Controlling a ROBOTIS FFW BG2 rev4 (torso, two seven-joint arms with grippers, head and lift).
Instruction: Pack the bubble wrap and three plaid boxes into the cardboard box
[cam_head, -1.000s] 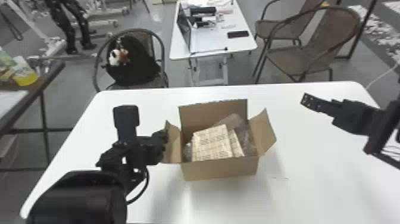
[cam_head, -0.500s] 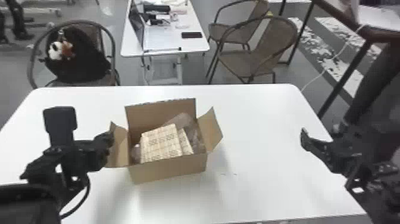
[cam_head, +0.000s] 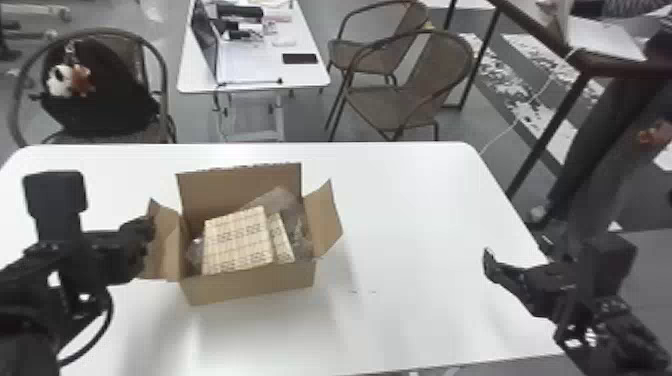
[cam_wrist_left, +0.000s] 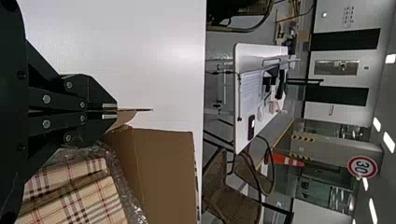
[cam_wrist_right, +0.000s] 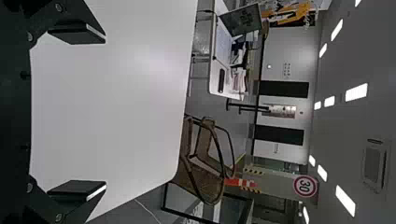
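The left gripper (cam_wrist_left: 116, 110) pinches a side flap (cam_head: 165, 245), likely to steady the cardboard box (cam_head: 250, 287) or hold its mouth wide; inside, plaid boxes (cam_head: 237, 240) sit tilted among bubble wrap (cam_head: 281, 200), presumably for cushioning. The right gripper (cam_wrist_right: 105, 112) waits open above the table (cam_wrist_right: 107, 112).
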